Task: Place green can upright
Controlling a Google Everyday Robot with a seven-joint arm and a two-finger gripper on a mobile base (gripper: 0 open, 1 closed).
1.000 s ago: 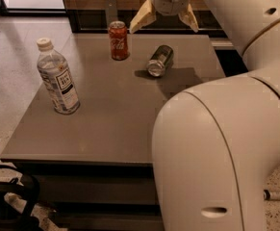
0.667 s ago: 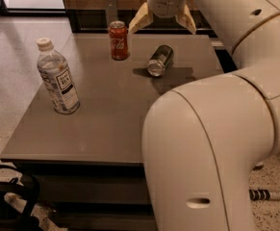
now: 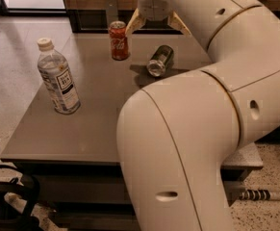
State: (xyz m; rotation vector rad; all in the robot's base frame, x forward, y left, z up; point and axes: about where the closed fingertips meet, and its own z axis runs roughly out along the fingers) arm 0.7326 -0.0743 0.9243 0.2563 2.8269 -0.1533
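Observation:
The green can (image 3: 160, 60) lies on its side on the grey table (image 3: 96, 105), its silver end facing me, toward the back middle. My gripper (image 3: 158, 28) hangs above the table's back edge, just behind and above the can, apart from it. Its two pale fingers (image 3: 133, 22) are spread wide and hold nothing. A red Coca-Cola can (image 3: 119, 40) stands upright to the left of the green can, close to my left finger.
A clear plastic water bottle (image 3: 58, 77) with a white cap stands upright at the table's left. My white arm (image 3: 187, 143) covers the table's right front. A dark cabinet runs behind the table. A dark chair part (image 3: 5, 196) sits at lower left.
My arm has swung further across the view, covering more of the table's right side. The gripper has stayed above the back edge, open. The cans and bottle have not moved on the table.

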